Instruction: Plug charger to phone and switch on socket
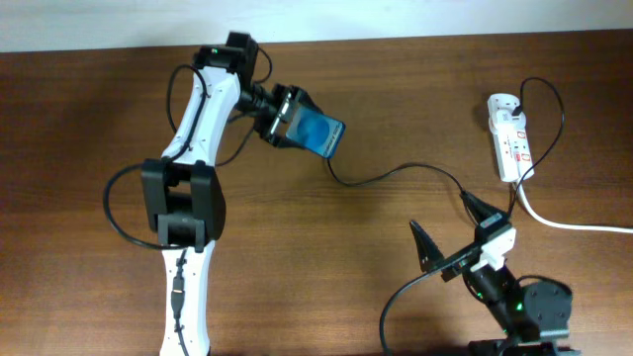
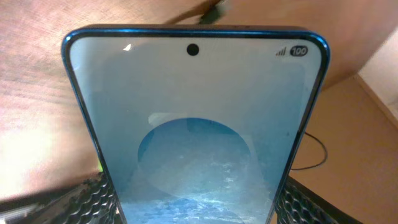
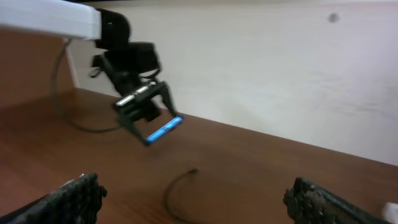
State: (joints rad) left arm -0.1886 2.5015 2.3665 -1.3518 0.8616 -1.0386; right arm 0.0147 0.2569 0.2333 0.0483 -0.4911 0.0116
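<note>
**Phone held aloft, upper centre**

Left gripper (image 1: 293,121) pinches the one phone (image 1: 321,133), lifted off the table (image 1: 79,119) with bare wood all round. Right gripper (image 1: 443,216), lower right, is spread wide and holds nothing. One charger (image 1: 396,170) runs from beneath the phone towards the one socket (image 1: 508,138), upper right. Plug tip hard to make out. Left wrist view cuts off the phone's lower end.

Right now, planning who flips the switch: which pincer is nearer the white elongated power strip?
Right. The right pincer hangs open close by, left of the white elongated power strip; the left pincer grips the slim blue-screened phone much farther left.
</note>
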